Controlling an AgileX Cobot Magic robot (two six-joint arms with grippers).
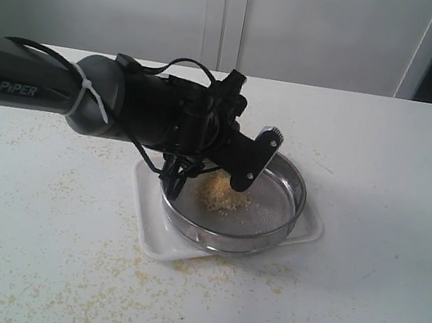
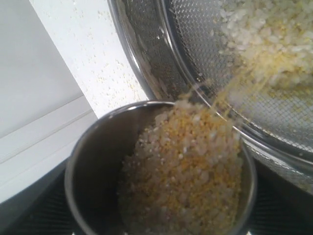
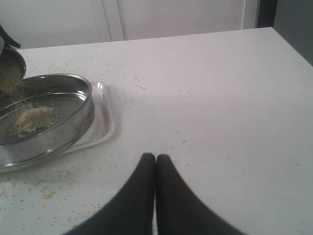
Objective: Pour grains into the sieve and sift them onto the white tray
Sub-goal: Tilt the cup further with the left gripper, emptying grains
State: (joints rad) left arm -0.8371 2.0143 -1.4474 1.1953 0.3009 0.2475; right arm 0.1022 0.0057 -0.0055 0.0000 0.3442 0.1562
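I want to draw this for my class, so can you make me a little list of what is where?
Left gripper: holding the steel cup, tipped over the sieve
Grains: pouring from the cup, small pile on the mesh
Sieve position: sitting on the white tray
Right gripper: shut, empty, away from the tray
Table: white, loose grains scattered around the tray

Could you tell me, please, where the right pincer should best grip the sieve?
Probably the upright steel wall of the sieve on the side nearest the right arm, from above, one finger inside, one outside: the ring looks too wide to span, and the steel cup pours over its left.
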